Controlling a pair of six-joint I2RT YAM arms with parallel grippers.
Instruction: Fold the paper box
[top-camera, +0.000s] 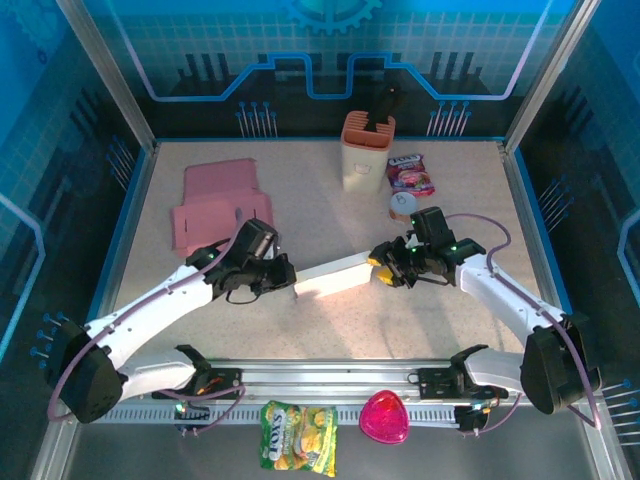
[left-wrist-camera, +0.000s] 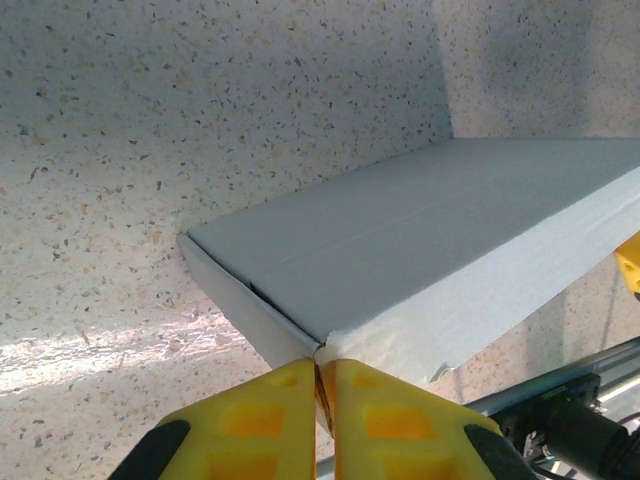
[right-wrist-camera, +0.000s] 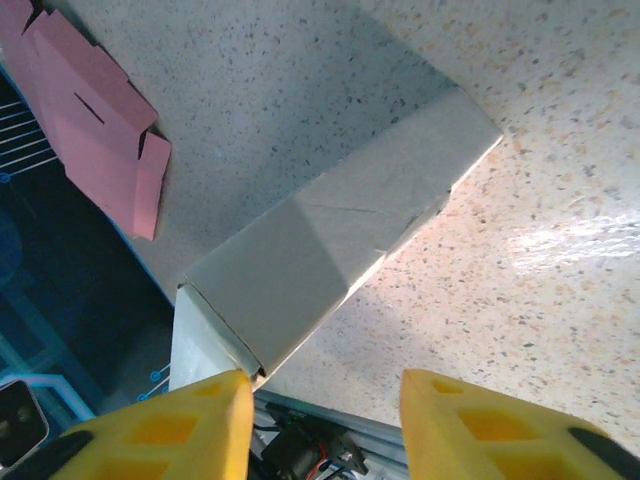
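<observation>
A long white paper box (top-camera: 333, 275) lies folded up in the middle of the table. My left gripper (top-camera: 290, 275) is at its left end, jaws shut on the box's corner edge (left-wrist-camera: 322, 350). The box's top face (left-wrist-camera: 420, 230) stretches away to the right in the left wrist view. My right gripper (top-camera: 382, 268) is at the box's right end and stands open. One yellow finger (right-wrist-camera: 190, 420) touches the box's near corner (right-wrist-camera: 225, 340); the other finger (right-wrist-camera: 470, 420) hangs over bare table.
Flat pink box blanks (top-camera: 218, 205) lie at the back left, also seen as pink card (right-wrist-camera: 95, 120) in the right wrist view. A pink holder (top-camera: 367, 150), a snack packet (top-camera: 410, 172) and a small round tin (top-camera: 403, 206) stand at the back. The front rail (top-camera: 330, 378) runs along the near edge.
</observation>
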